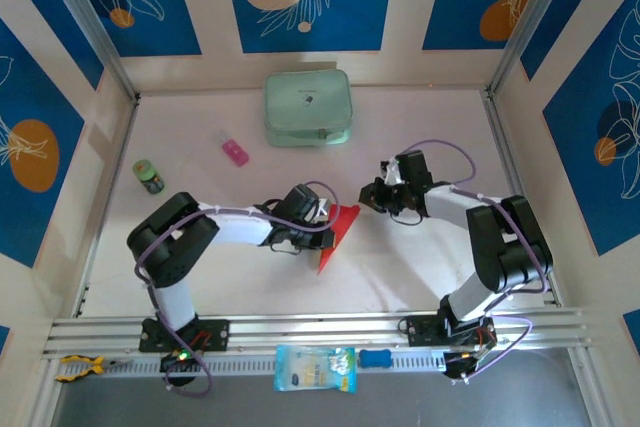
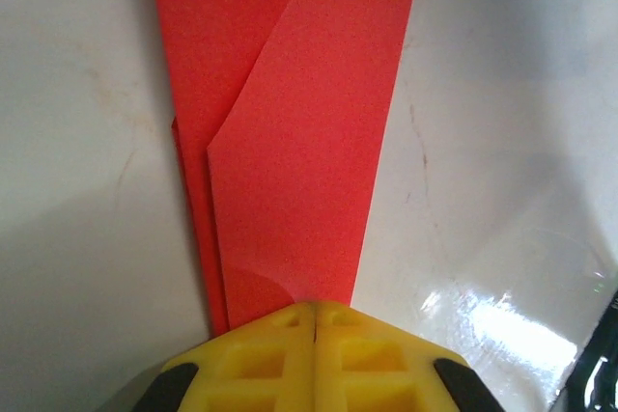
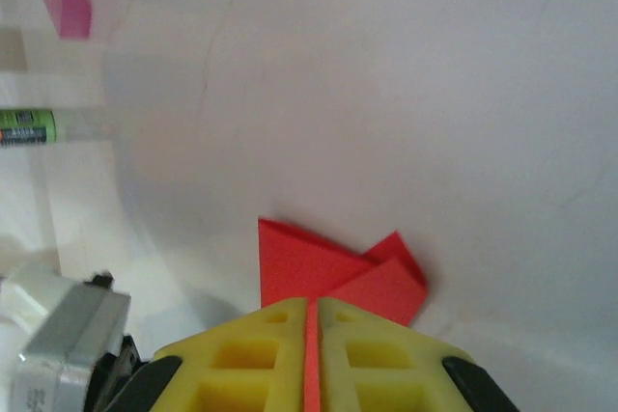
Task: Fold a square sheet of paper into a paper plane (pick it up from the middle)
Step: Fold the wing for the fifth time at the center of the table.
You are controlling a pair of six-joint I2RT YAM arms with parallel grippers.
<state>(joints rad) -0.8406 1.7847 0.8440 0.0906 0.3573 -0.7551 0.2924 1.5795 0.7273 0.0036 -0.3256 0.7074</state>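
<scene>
Left gripper (image 2: pixel 314 320) clamped on paper plane (image 2: pixel 299 142), right gripper close to it, toward tabletop (image 1: pixel 420 277) near edge. Risk: tearing or stray creases from uneven opposing pulls.

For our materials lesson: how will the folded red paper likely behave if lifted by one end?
The paper plane looks thin, so probably very light, and may droop beyond the left gripper. Its overlapping folds likely stiffen it lengthwise. Hard pinching could crease it.
</scene>
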